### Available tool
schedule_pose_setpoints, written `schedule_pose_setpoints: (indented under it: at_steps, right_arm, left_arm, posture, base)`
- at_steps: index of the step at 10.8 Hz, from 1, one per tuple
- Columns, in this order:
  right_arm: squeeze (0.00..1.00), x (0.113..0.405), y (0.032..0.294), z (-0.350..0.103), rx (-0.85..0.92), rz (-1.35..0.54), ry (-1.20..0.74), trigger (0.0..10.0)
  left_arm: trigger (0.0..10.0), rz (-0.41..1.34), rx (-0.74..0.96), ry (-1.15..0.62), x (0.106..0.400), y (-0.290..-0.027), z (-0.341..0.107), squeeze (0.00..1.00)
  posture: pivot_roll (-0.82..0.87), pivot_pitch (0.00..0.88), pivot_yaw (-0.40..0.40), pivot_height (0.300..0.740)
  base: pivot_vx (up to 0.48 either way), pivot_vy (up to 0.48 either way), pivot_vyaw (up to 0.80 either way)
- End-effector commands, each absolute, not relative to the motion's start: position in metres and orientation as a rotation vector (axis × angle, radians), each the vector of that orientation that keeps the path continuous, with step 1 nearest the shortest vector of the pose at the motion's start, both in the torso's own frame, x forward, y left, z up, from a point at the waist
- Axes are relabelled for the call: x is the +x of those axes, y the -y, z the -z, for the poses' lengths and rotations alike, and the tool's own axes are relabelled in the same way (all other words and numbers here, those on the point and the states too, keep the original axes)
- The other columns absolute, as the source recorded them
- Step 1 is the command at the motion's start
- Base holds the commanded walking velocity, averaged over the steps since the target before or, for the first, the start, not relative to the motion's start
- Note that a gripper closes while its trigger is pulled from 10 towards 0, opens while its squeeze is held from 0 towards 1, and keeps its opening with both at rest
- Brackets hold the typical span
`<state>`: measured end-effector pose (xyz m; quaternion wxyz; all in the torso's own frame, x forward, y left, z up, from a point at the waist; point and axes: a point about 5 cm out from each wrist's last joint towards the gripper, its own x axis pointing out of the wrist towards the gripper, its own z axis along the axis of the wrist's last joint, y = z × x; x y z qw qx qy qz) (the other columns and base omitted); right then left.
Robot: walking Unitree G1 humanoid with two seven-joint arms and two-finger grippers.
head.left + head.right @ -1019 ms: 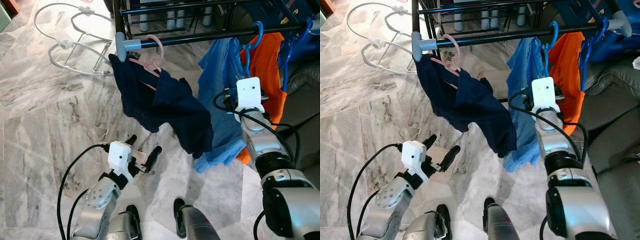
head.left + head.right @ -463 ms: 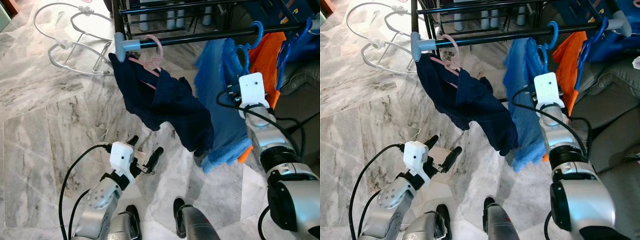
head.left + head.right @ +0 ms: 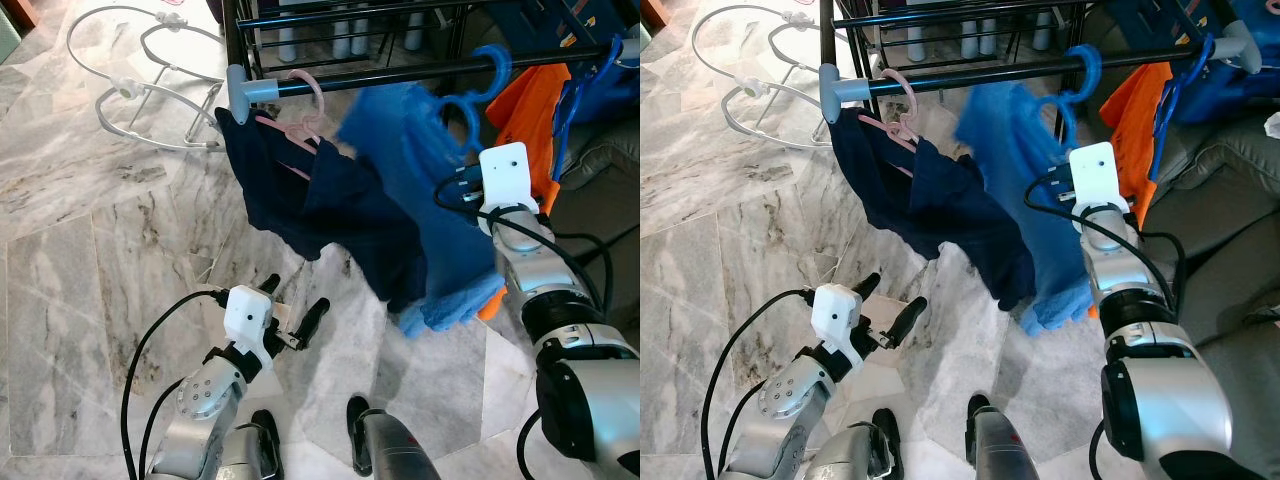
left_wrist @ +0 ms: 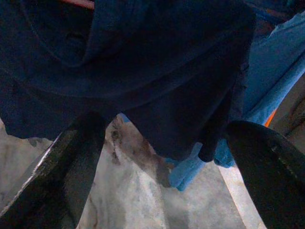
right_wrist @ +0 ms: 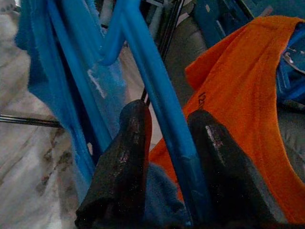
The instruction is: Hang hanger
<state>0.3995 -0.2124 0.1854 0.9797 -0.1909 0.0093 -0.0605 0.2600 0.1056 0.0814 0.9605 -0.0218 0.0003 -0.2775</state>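
Up at the black rail (image 3: pixel 400 77) of the drying rack, the right end effector (image 5: pixel 167 157) is closed on a slanting bar of the blue hanger (image 3: pixel 478 85), its two black fingers (image 5: pixel 125 157) pinching the plastic from either side. That hanger's hook curls over the rail, and the blue garment (image 3: pixel 420 210) it carries swings out toward the robot's left, blurred, overlapping the dark navy garment (image 3: pixel 320 205) beside it. The navy piece hangs from a pink hanger (image 3: pixel 305 105) hooked near the grey end cap of the rail. On the other side of the blue hanger an orange garment (image 3: pixel 525 110) hangs from the same rail on another blue hanger, close against the right arm's white wrist housing. Lower down, the left end effector (image 3: pixel 295 312) is held above the grey marble floor (image 3: pixel 90 260) with its fingers spread apart and holding nothing; its wrist camera looks at the navy cloth. A white wire stand (image 3: pixel 150 90) lies on the floor to the left of the rack.
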Motion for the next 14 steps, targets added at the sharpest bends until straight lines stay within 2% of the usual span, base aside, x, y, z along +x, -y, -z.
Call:
schedule_pose_setpoints:
  at_steps: [1, 5, 6, 7, 11, 14]
  right_arm:
    - [0.00, 0.400, 0.216, -0.187, -0.379, 0.115, -0.026, 0.0]
    - [0.00, 0.400, 0.218, -0.186, -0.302, 0.051, -0.049, 0.0]
    - [0.00, 0.400, 0.219, -0.185, -0.295, 0.043, -0.056, 1.0]
    - [0.00, 0.399, 0.220, -0.184, -0.302, 0.041, -0.058, 0.0]
    - [0.00, 0.400, 0.219, -0.186, -0.361, 0.059, -0.045, 0.0]
    - [0.00, 0.401, 0.216, -0.210, -0.347, 0.090, 0.107, 0.0]
  left_arm:
    - [10.0, 0.564, -0.034, -0.052, 0.255, -0.106, -0.071, 0.00]
    - [10.0, 0.565, -0.015, -0.061, 0.255, -0.106, -0.068, 0.00]
    - [10.0, 0.565, -0.013, -0.064, 0.255, -0.106, -0.067, 0.00]
    - [10.0, 0.569, -0.010, -0.067, 0.254, -0.106, -0.067, 0.00]
    - [10.0, 0.579, 0.006, -0.071, 0.255, -0.104, -0.066, 0.00]
    - [10.0, 0.557, 0.022, -0.063, 0.259, -0.106, -0.067, 0.00]
  posture:
    - [-0.16, 0.298, 0.025, 0.740]
    - [-0.15, 0.289, 0.018, 0.740]
    - [-0.15, 0.288, 0.018, 0.740]
    - [-0.15, 0.289, 0.018, 0.740]
    - [-0.16, 0.285, 0.024, 0.740]
    - [-0.15, 0.276, 0.028, 0.740]
  base:
    - [0.000, 0.000, 0.00]
    - [0.000, 0.000, 0.00]
    - [0.000, 0.000, 0.00]
    - [0.000, 0.000, 0.00]
    - [0.000, 0.000, 0.00]
    - [0.000, 0.000, 0.00]
